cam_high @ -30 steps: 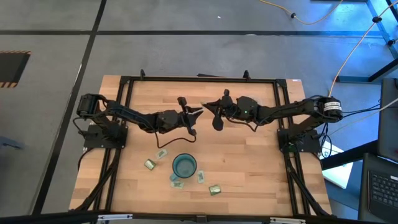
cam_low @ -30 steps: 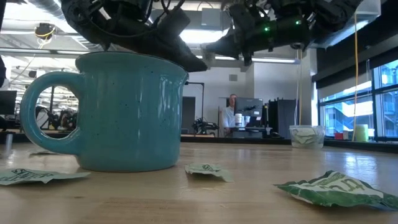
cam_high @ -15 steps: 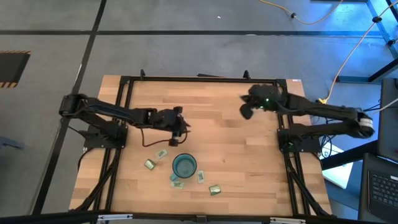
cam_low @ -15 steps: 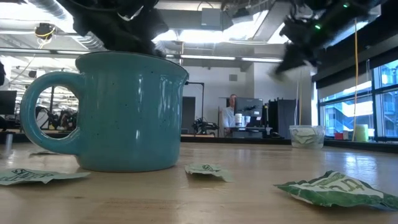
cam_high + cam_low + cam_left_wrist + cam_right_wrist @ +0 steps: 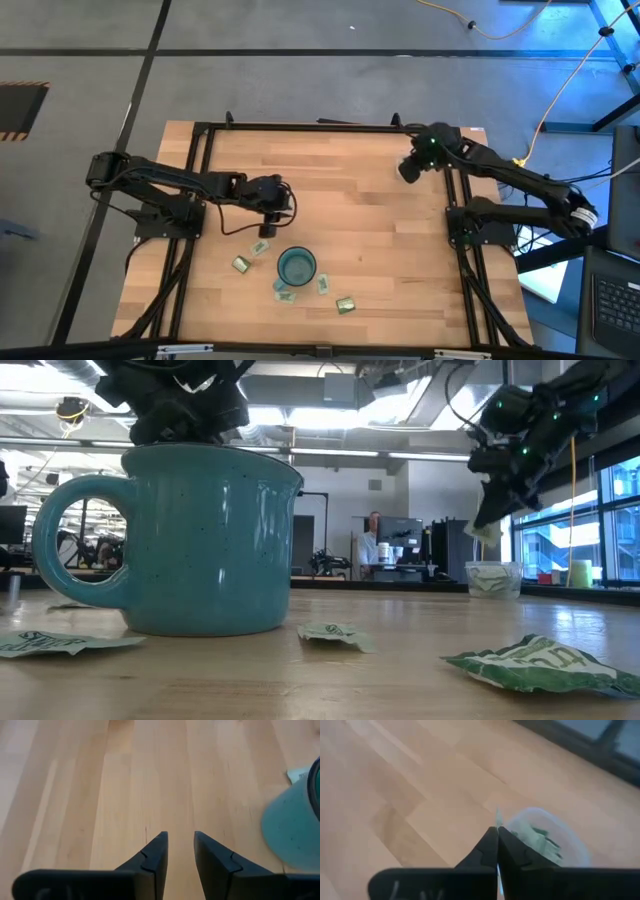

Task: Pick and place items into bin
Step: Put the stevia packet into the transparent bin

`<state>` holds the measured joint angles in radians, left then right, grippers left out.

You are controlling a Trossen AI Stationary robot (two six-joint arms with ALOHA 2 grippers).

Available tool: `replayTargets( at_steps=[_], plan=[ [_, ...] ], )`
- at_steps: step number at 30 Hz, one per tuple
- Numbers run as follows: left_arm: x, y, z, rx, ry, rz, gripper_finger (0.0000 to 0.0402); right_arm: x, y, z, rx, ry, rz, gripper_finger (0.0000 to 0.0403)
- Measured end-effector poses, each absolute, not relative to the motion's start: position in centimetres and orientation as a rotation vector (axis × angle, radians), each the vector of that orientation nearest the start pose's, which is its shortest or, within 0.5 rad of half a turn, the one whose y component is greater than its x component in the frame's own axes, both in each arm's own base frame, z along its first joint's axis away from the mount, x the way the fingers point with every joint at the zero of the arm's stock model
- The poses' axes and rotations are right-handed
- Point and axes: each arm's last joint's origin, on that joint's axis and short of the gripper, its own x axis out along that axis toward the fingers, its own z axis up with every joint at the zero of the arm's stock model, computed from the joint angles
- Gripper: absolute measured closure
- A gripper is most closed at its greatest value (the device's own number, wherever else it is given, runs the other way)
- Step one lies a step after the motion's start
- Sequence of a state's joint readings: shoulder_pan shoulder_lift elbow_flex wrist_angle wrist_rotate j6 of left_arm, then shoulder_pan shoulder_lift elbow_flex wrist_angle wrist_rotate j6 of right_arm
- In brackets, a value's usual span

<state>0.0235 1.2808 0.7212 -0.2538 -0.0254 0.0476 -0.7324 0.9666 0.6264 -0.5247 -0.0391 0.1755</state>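
My right gripper point(image 5: 408, 170) is above the table's far right part, shut on a light green packet point(image 5: 484, 532). The bin point(image 5: 545, 836), a whitish translucent cup with packets in it, stands just beyond its fingertips, near the table's rail; the low view shows the bin point(image 5: 493, 578) at the far right. My left gripper point(image 5: 180, 845) is open over bare wood, nothing between its fingers, left of and beyond the teal mug point(image 5: 296, 266). Several packets lie flat around the mug, one of them point(image 5: 261, 246) nearest the left gripper point(image 5: 285, 200). My right gripper pinches the packet between its two fingers; a thin pale green edge point(image 5: 497, 818) sticks out past the fingertips. The fingers slant down from above. The packet hangs below them, clear of the table.
The teal mug point(image 5: 200, 540) stands at the near middle of the table. Packets lie at its left point(image 5: 241, 264), near side point(image 5: 283, 293) and right point(image 5: 346, 305). A black frame rail point(image 5: 320, 127) runs round the table. A person sits in the room behind.
The two grippers stood close together over the table's middle. My right gripper has swung toward the far right corner and tipped downward. My left gripper has drawn back toward the table's left and slightly nearer, and has also tipped down.
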Motion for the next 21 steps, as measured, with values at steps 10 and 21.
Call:
replayTargets(
  at_steps=[10, 21],
  plan=[
    [24.3, 0.6, 20.1, -0.033, 0.912, 0.027, 0.0315, 13.3, -14.2, 18.6, 0.604, 0.792, -0.679, 0.0401],
    [24.3, 0.5, 20.0, -0.046, 0.915, 0.008, 0.0317, 13.4, -15.2, 17.6, 0.581, 0.826, -0.723, 0.0376]
  ],
)
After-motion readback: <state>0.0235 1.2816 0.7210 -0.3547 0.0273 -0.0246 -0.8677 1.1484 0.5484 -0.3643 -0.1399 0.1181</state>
